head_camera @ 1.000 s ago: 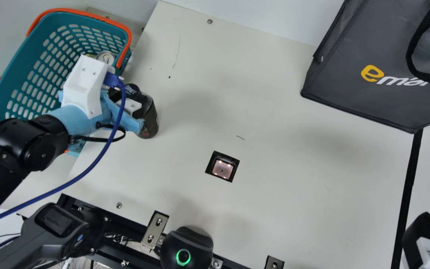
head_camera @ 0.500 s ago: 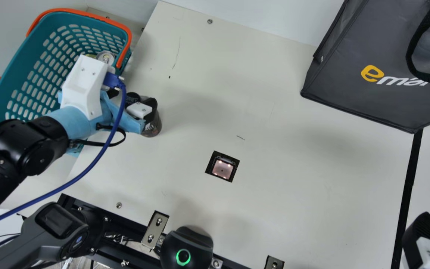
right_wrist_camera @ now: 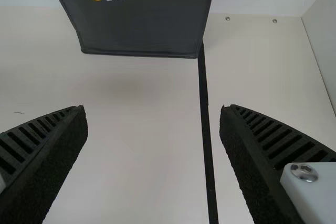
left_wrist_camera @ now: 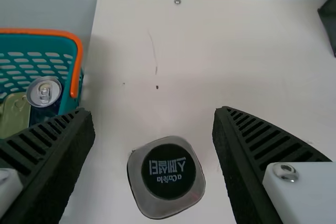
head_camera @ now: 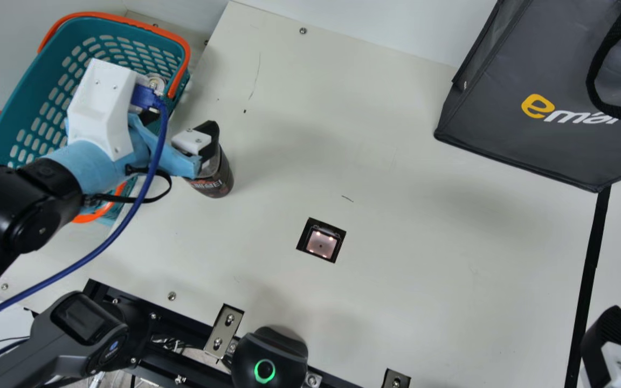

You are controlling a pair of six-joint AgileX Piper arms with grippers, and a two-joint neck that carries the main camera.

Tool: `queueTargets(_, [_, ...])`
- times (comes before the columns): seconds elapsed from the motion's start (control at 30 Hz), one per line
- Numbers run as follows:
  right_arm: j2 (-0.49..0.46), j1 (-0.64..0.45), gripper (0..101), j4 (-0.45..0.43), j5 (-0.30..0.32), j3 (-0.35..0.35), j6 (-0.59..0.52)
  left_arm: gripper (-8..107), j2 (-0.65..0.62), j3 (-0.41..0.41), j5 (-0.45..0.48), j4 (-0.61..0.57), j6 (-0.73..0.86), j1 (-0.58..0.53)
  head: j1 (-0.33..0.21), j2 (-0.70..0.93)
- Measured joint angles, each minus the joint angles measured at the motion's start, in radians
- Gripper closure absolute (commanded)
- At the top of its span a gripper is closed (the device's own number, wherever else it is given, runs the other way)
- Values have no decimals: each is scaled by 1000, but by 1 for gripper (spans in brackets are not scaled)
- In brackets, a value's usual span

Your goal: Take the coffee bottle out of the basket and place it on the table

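My left gripper [head_camera: 180,128] is open above the table's left part, beside the basket [head_camera: 35,70]. The dark coffee bottle [head_camera: 216,180] stands upright on the table, partly covered by that gripper. In the left wrist view the bottle's black cap [left_wrist_camera: 169,171] lies between the spread fingers of my left gripper [left_wrist_camera: 155,110], with a gap on both sides. At the lower right my right gripper [head_camera: 615,339] is partly in view; in the right wrist view the right gripper [right_wrist_camera: 152,107] is open with nothing between its fingers.
A can [left_wrist_camera: 44,92] and a greenish item [left_wrist_camera: 14,115] are in the basket. A dark grey bag [head_camera: 537,140] stands at the back right. A square scanner window [head_camera: 321,240] is set in the table [head_camera: 397,302], and a black device [head_camera: 270,355] sits at the near edge.
My left gripper has opened around the bottle and risen a little. The bottle moved slightly right earlier and now stays on the table. The right gripper has kept still.
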Motion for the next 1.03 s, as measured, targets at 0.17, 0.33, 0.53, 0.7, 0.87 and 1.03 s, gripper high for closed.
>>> queueTargets(0.17, [0, 0, 10, 0, 0, 0, 0, 9, -2, -27, 10, 10, -9, 15, 0, 0])
queueTargets(0.33, [0, 0, 10, 0, 0, 0, 0, 9, -2, -50, 13, 14, -13, 35, 0, 0])
queueTargets(0.53, [0, 0, 10, 0, 0, 0, 0, 9, 2, -78, 15, 1, -13, 60, 0, 0])
queueTargets(0.7, [0, 0, 10, 0, 0, 0, 0, 9, 3, -89, 15, -8, -11, 73, 0, 0])
queueTargets(0.87, [0, 0, 10, 0, 0, 0, 0, 9, 3, -89, 15, -8, -11, 73, 0, 0])
queueTargets(1.03, [0, 0, 10, 0, 0, 0, 0, 9, 3, -89, 15, -8, -11, 73, 0, 0])
